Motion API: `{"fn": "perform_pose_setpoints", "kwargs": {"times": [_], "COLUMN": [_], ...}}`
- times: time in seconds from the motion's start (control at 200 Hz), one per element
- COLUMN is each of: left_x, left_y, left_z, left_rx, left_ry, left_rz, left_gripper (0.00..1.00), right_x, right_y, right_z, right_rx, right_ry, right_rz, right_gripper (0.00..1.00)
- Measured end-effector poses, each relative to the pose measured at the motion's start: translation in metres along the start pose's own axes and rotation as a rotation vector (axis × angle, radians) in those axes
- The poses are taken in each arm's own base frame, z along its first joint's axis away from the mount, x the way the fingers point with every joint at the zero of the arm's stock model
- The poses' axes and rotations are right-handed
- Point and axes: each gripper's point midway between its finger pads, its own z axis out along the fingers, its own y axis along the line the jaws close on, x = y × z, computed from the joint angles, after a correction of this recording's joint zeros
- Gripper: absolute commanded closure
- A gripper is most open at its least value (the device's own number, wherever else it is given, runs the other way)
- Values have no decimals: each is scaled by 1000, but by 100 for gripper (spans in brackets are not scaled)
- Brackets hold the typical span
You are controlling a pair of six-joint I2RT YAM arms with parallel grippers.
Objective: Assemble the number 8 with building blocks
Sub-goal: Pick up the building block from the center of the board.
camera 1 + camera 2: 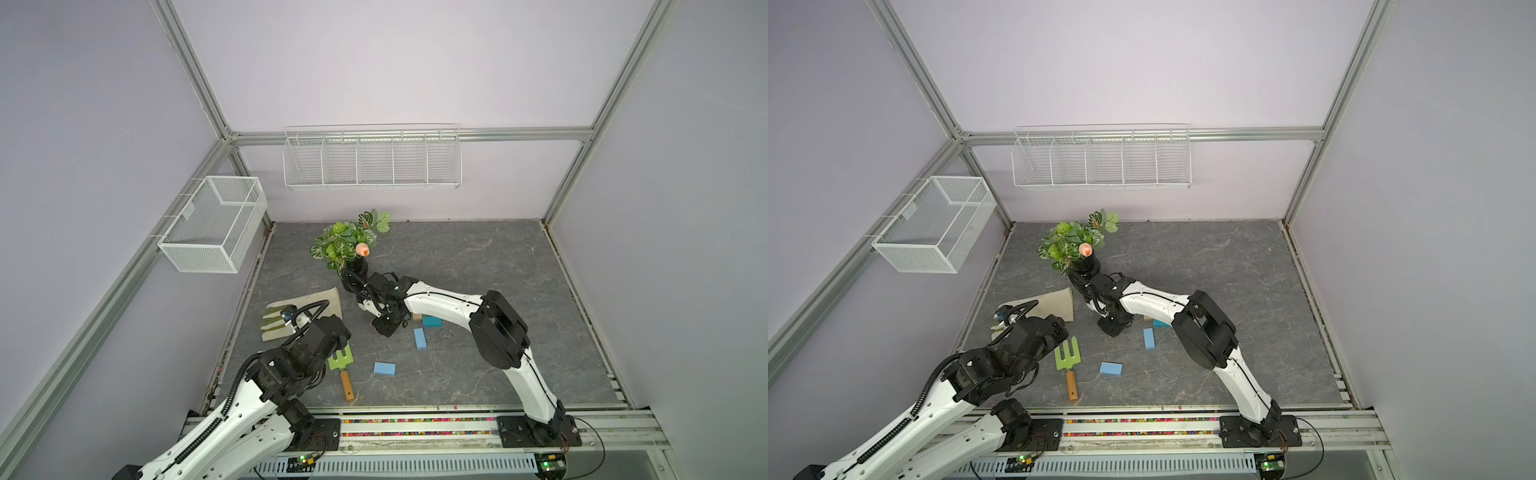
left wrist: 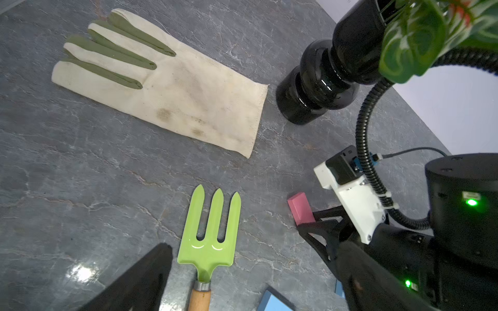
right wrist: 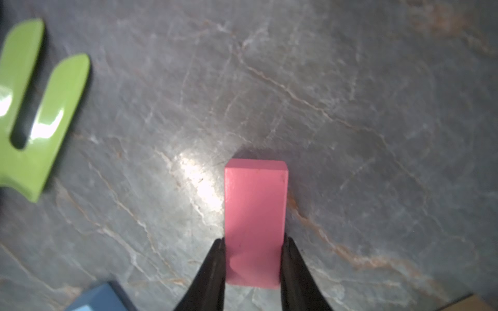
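– Top views?
– My right pincer (image 1: 381, 327) hangs low mid-counter; bare counter (image 1: 478, 257) beyond.
– Left wrist?
– My left pincer (image 2: 145, 272) is open and empty.
– Right wrist?
– Clenched on the pink brick (image 3: 256, 210) by its long edges; fork (image 3: 27, 121) well apart.

1. A grey marbled counter (image 1: 478, 266) carries everything.
2. On the left a pale gardening glove (image 1: 320, 301) lies flat, with a green garden fork (image 1: 347, 382) nearer.
3. A black vase (image 1: 360, 266) of leaves stands just right of the glove.
4. At centre lie a tan brick (image 1: 417, 317), a teal brick (image 1: 432, 321), an upper light blue brick (image 1: 420, 338), a nearer light blue brick (image 1: 384, 368) and a pink brick (image 3: 256, 215).
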Motion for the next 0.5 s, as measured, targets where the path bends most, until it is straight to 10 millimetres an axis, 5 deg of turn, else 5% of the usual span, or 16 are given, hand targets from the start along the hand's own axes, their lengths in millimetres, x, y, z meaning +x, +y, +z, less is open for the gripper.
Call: {"fn": "perform_pose_setpoints", "kwargs": {"times": [0.14, 0.295, 0.5], "left_x": [1, 2, 9], "left_y": [-1, -3, -6], "left_z": [1, 2, 11], "left_rx": [5, 6, -17], "left_ry": [3, 7, 35], "left_rz": [-2, 3, 46], "left_gripper": [0, 0, 0], "right_x": [6, 42, 57], "right_y": [0, 5, 13], "right_z": [-3, -16, -63], "right_rx": [1, -4, 35], "right_ry": [-21, 9, -73], "right_rz": [11, 47, 107], "right_gripper": [93, 93, 93]}}
